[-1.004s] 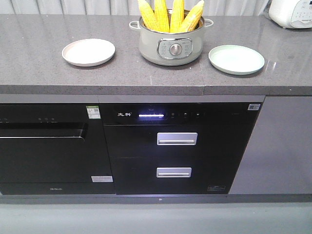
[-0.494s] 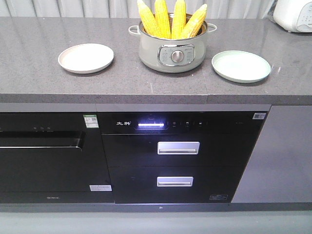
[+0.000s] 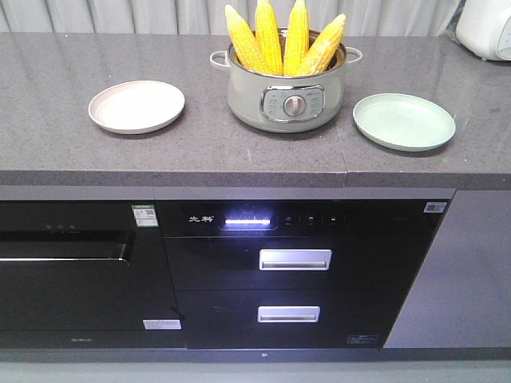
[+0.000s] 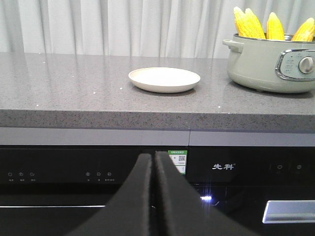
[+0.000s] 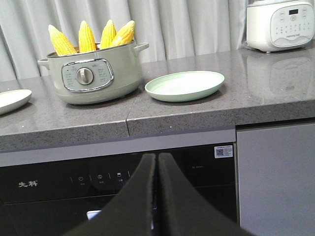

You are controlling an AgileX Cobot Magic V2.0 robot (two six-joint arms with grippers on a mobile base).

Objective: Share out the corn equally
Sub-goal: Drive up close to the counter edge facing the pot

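Note:
Several yellow corn cobs (image 3: pixel 283 40) stand upright in a pale green electric pot (image 3: pixel 285 100) at the middle of the grey counter; the corn (image 4: pixel 268 25) and the pot (image 4: pixel 273 61) show at the left wrist view's right edge, the corn (image 5: pixel 93 35) in the pot (image 5: pixel 91 73) at upper left of the right wrist view. A cream plate (image 3: pixel 136 105) lies left of the pot, a mint-green plate (image 3: pixel 404 120) right of it. My left gripper (image 4: pixel 153 156) is shut and empty, below counter level in front of the black appliances. My right gripper (image 5: pixel 157 157) is likewise shut and empty.
A white rice cooker (image 3: pixel 489 28) stands at the counter's far right corner. Below the counter (image 3: pixel 200 152) are a black oven (image 3: pixel 72 271) and a black drawer unit with a lit display (image 3: pixel 279 271). A curtain hangs behind the counter.
The whole scene has slid downward and slightly outward in the front view, so more of the corn tips and counter back show. The corn and plates keep their places relative to each other.

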